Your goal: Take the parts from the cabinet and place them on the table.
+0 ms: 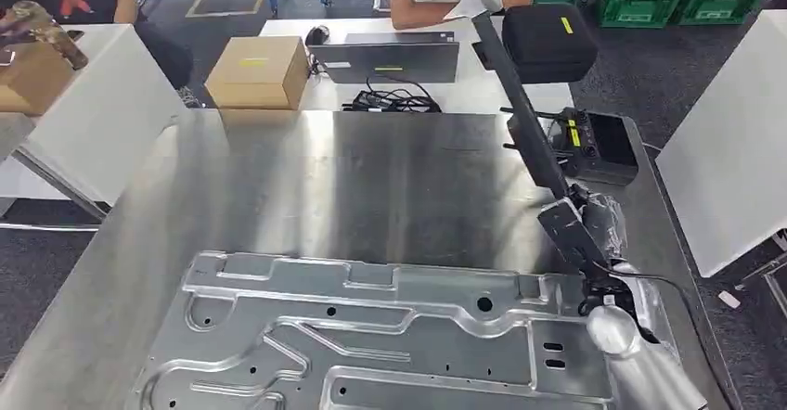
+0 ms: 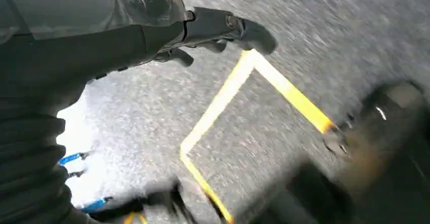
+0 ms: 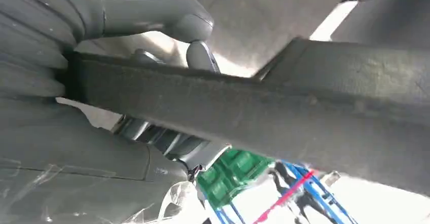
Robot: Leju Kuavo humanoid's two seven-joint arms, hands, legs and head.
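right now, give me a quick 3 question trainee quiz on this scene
1. True or false: the right hand holds the long dark part.
2. What lies flat on the steel table nearest the robot? A) stamped panel B) cardboard box C) green crate
3. The left hand hangs over the ____.

Key: 1 true; 2 A; 3 floor
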